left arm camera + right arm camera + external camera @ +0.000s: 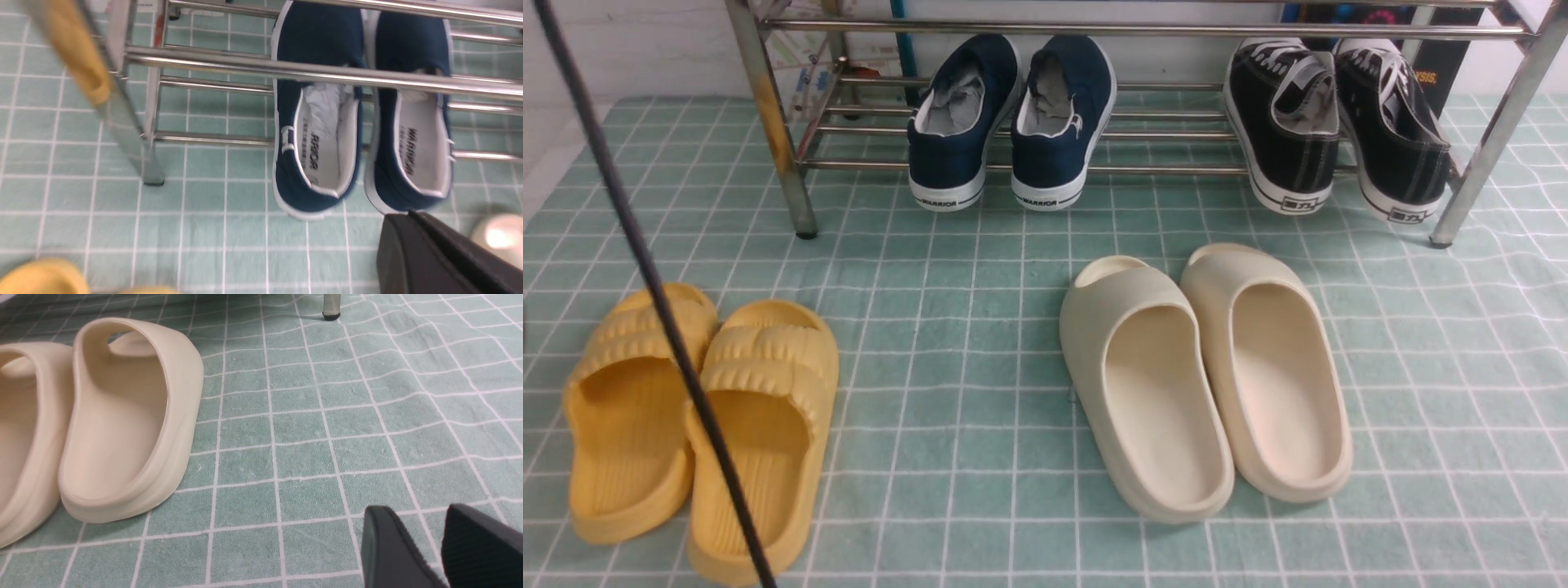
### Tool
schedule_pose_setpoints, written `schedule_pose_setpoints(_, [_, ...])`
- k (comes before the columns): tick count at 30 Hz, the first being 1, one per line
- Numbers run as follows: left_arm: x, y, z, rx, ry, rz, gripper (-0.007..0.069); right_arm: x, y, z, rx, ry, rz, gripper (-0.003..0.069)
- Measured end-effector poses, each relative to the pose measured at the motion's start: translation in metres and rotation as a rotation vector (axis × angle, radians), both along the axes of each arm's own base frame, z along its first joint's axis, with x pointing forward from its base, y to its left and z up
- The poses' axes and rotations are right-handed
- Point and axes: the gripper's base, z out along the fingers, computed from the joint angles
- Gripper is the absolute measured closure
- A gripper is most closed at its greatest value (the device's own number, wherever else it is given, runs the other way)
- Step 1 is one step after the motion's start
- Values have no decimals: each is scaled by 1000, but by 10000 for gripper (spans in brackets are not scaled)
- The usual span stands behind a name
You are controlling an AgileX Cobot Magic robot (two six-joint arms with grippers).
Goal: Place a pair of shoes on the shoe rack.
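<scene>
The two navy-blue slip-on shoes [960, 122] [1058, 122] rest side by side on the lower bars of the chrome shoe rack [1143, 31], left of centre, heels overhanging the front bar. In the left wrist view I see them from above [318, 36] [408, 41], with white paper stuffing inside. My left gripper [408, 214] is shut and empty, high above the mat and apart from the shoes. My right gripper [414, 512] is open and empty, low over the mat to the right of the cream slides. Neither gripper shows in the front view.
Black lace-up sneakers [1290, 122] sit on the rack's right part. Cream slides [1143, 384] [122, 416] lie on the green checked mat at centre right, yellow slides [629, 408] at front left. A black cable [645, 269] crosses the left side. The rack's shiny leg [772, 114] stands at back left.
</scene>
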Motion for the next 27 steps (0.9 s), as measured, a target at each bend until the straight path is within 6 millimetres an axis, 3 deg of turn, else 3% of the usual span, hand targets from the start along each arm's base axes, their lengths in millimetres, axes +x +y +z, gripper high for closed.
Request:
schedule_pose_setpoints(4, [-36, 10, 17, 1, -3, -6, 631, 0, 0, 0, 0, 0, 0, 420])
schedule_pose_setpoints(5, [-50, 13, 21, 2, -3, -7, 631, 0, 0, 0, 0, 0, 0, 420])
schedule_pose_setpoints(6, [-77, 21, 31, -10, -53, -9, 631, 0, 0, 0, 0, 0, 0, 420])
schedule_pose_setpoints(7, [-81, 22, 31, -9, -51, -9, 631, 0, 0, 0, 0, 0, 0, 420])
schedule_pose_setpoints(8, [-105, 28, 34, -25, -117, -12, 631, 0, 0, 0, 0, 0, 0, 420])
schedule_pose_setpoints(11, [-156, 42, 29, -71, -322, -13, 630, 0, 0, 0, 0, 0, 0, 420])
schedule_pose_setpoints(13, [-183, 50, 16, -99, -428, -14, 630, 0, 0, 0, 0, 0, 0, 420])
schedule_pose_setpoints(14, [-186, 50, 16, -108, -460, -15, 630, 0, 0, 0, 0, 0, 0, 420])
schedule_pose_setpoints(15, [-210, 56, -4, -138, -545, -13, 630, 0, 0, 0, 0, 0, 0, 420])
schedule_pose_setpoints(16, [-208, 56, -9, -138, -542, -14, 630, 0, 0, 0, 0, 0, 0, 420])
schedule_pose_setpoints(17, [-230, 62, -28, -154, -611, -17, 628, 0, 0, 0, 0, 0, 0, 420])
schedule_pose_setpoints(21, [-263, 70, -78, -159, -643, -23, 629, 0, 0, 0, 0, 0, 0, 420])
schedule_pose_setpoints(22, [-275, 73, -99, -157, -634, -24, 629, 0, 0, 0, 0, 0, 0, 420])
schedule_pose_setpoints(24, [-284, 76, -112, -156, -631, -24, 629, 0, 0, 0, 0, 0, 0, 420])
schedule_pose_setpoints(25, [-297, 79, -134, -155, -626, -25, 629, 0, 0, 0, 0, 0, 0, 420])
schedule_pose_setpoints(27, [-307, 82, -154, -154, -621, -25, 627, 0, 0, 0, 0, 0, 0, 420])
